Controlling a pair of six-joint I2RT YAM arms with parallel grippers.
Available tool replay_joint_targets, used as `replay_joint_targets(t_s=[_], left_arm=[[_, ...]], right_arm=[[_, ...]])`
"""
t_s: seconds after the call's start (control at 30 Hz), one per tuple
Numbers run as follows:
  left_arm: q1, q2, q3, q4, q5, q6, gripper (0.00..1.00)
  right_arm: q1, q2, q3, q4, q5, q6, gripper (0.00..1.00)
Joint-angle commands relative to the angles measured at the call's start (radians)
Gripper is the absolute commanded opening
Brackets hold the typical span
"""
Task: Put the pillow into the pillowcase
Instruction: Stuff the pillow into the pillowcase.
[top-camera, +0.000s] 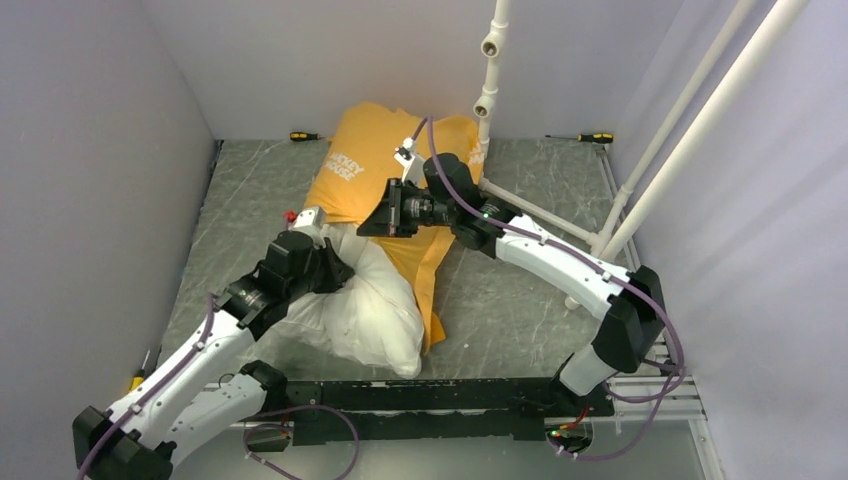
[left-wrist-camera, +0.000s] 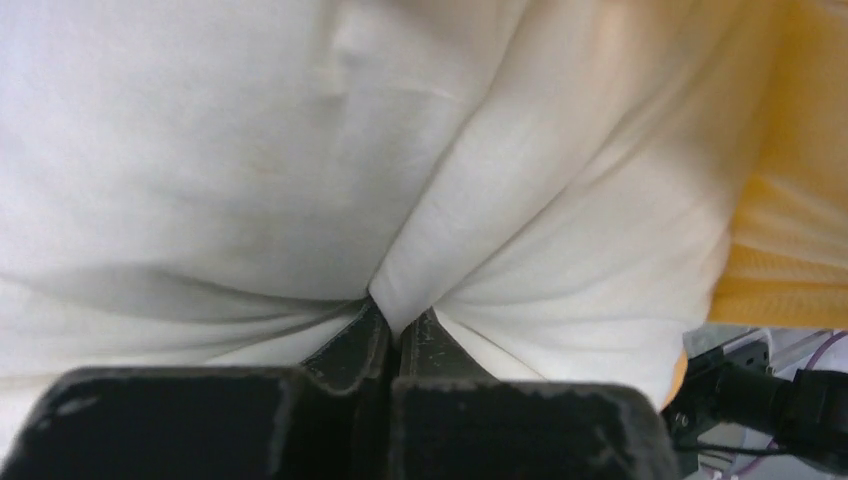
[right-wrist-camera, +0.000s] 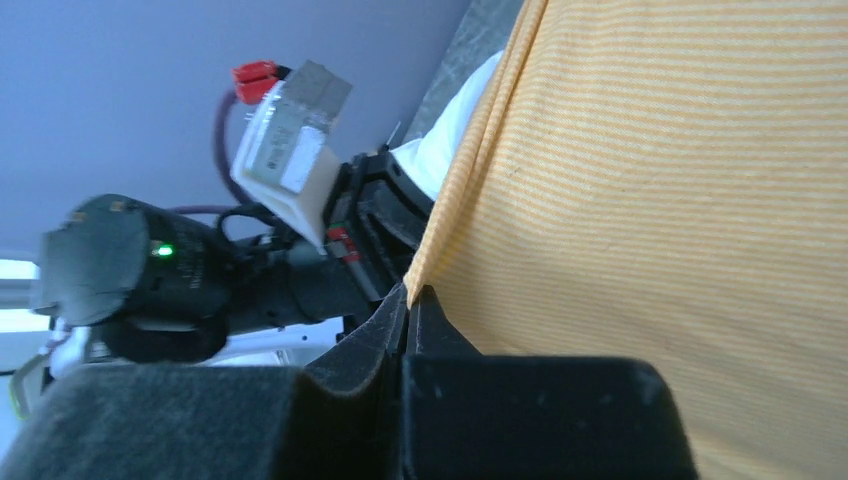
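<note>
Your left end effector (left-wrist-camera: 400, 318) is clamped on the pillow (top-camera: 372, 312). In the left wrist view its jaws nearly meet, and a ridge of white fabric is pinched between the tips. The cloth puckers into creases that run out from that pinch.

Your right end effector (right-wrist-camera: 410, 295) is closed just as narrowly on the pillowcase (top-camera: 365, 165). It grips the orange-yellow striped cloth right at a folded edge, and the rest of the fabric fills the right side of that wrist view.

From above, the pillowcase lies at the middle of the far edge of the bench (top-camera: 520, 310), with its top bunched up against the back wall. The pillow's far end sits under the orange cloth. Its plump white bulk spills toward the near edge, left of the bench's centre. A loose orange strip trails down along the pillow's right side.

The left end effector grips the pillow's left flank, close to where the white meets the orange. The right end effector holds the case just beyond that, over the pillow's far end. The two end effectors are near each other but apart.
</note>
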Motion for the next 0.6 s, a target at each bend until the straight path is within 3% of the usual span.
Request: replay_joint_targets(t_s=[0.0,0.2,0.4,0.57], left_arm=[[0.020,0.061,-0.095,0.425,-0.010,0.004,0.00],[0.022,0.063,-0.148,0.863,0.015,0.061,0.00],[0.023,0.081,-0.050,1.108,0.103,0.163,0.00],[0.022,0.152,-0.081,1.337,0.074,0.249,0.00]], right_arm=[[0.024,-0.151,0.032,0.114,-0.160,0.079,0.00],[0.032,-0.183,0.025,0.133,-0.197,0.102,0.00],[0.088,-0.131,0.118,0.078,-0.221,0.076,0.00],[0.165,-0.097,0.160,0.179,-0.251,0.131,0.00]])
